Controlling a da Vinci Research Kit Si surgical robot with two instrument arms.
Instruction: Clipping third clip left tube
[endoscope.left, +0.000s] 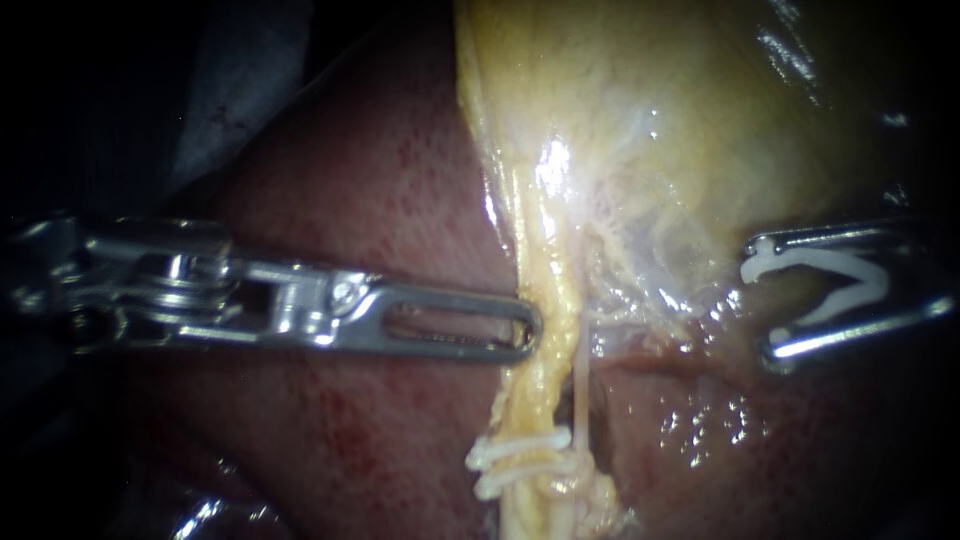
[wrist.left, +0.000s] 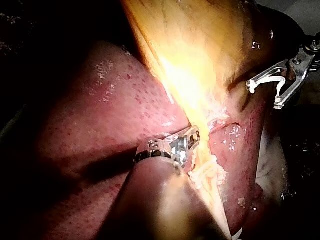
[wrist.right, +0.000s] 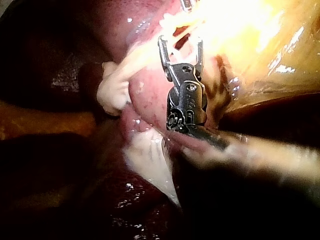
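The left tube (endoscope.left: 545, 385) is a yellow band running down from the gallbladder (endoscope.left: 680, 120). Two white clips (endoscope.left: 520, 447) cross it low down, also seen as clips (wrist.left: 207, 175) in the left wrist view. My left instrument (endoscope.left: 530, 325) lies flat across the liver, its slotted jaws together with their tips on the band's left edge, above the clips; the left instrument (wrist.left: 189, 145) shows the same hold. My right instrument (endoscope.left: 762, 300) waits apart at the right, its jaws spread and carrying an open white clip (endoscope.left: 825, 285). In its own view the right instrument (wrist.right: 181, 42) points at the bright tissue.
Dark red liver (endoscope.left: 380, 180) lies under and left of the tube. A thin pale strand (endoscope.left: 582, 385) runs just right of the yellow band. Wet liver surface (endoscope.left: 700, 420) fills the lower right. Dark drape sits at the upper left.
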